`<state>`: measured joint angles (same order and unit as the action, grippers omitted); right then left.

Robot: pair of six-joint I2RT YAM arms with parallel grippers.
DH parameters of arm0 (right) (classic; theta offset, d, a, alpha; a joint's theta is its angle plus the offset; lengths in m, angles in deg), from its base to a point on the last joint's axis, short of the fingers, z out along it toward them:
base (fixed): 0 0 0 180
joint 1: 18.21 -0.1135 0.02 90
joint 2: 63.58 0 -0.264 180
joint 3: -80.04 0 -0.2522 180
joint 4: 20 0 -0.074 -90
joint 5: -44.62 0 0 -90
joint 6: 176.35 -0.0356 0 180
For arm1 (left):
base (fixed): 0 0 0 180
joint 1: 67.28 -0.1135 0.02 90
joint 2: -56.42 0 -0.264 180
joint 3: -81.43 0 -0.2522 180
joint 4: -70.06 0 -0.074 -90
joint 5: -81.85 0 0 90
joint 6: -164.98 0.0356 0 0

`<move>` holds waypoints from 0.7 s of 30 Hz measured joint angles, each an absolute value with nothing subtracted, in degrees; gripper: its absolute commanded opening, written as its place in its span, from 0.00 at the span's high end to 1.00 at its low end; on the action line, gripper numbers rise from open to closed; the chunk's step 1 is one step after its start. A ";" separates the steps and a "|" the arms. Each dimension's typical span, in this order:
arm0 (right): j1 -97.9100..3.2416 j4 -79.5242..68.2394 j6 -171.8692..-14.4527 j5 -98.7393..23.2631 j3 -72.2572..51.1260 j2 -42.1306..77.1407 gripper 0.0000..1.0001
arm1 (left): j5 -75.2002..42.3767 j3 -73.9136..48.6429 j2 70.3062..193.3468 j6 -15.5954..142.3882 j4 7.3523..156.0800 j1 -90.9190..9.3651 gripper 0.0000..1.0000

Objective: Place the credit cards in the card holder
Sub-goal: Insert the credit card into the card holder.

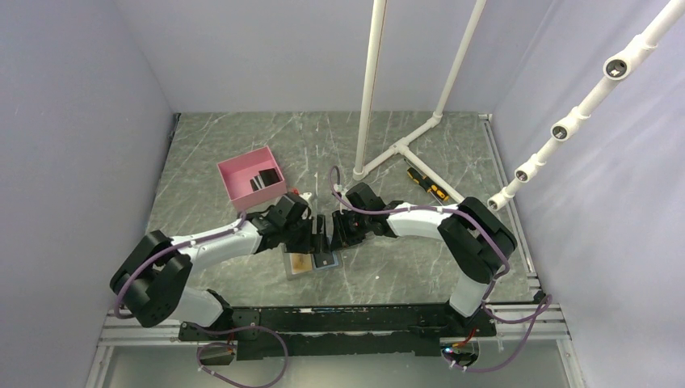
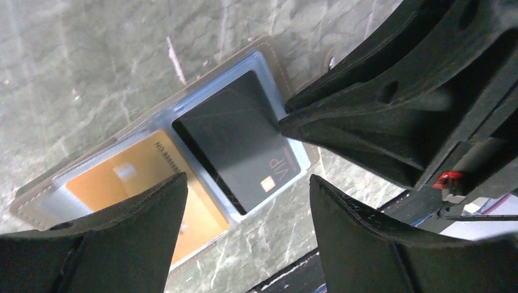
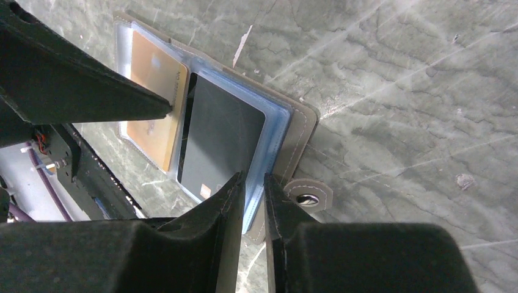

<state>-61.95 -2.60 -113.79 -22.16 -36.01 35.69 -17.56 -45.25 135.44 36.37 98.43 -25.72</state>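
Observation:
The grey card holder [image 1: 288, 269] lies open on the table between both grippers, its light blue lining up. An orange card [image 2: 122, 177] sits in its left half and a black VIP card [image 2: 238, 140] in its right half, slightly askew. Both also show in the right wrist view, orange [image 3: 153, 73] and black [image 3: 220, 137], inside the holder [image 3: 302, 131]. My left gripper [image 2: 248, 183] is open and empty, just above the cards. My right gripper [image 3: 254, 177] is shut to a thin gap, its tips down at the holder's right edge beside the black card.
A pink box [image 1: 234, 171] with black items inside stands behind the left gripper. A yellow-and-black screwdriver [image 1: 426, 184] lies by the white pipe frame [image 1: 400, 145] at the back right. The holder's snap tab [image 3: 308, 196] sticks out by my right fingers.

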 measured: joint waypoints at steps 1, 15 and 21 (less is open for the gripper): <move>-61.95 -2.62 -113.79 -22.13 -36.01 35.69 0.79 | -17.93 -45.25 135.99 36.37 97.58 -25.72 0.23; -61.91 -2.75 -114.03 -21.46 -36.03 35.67 0.74 | -22.61 -46.19 135.38 35.32 88.90 -25.85 0.26; -61.91 -2.82 -115.56 -21.02 -36.97 34.40 0.69 | -21.76 -48.51 129.63 33.59 91.66 -25.85 0.58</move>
<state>-61.91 -2.82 -115.56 -21.02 -36.97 34.40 -21.76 -48.51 129.63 33.59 91.66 -25.85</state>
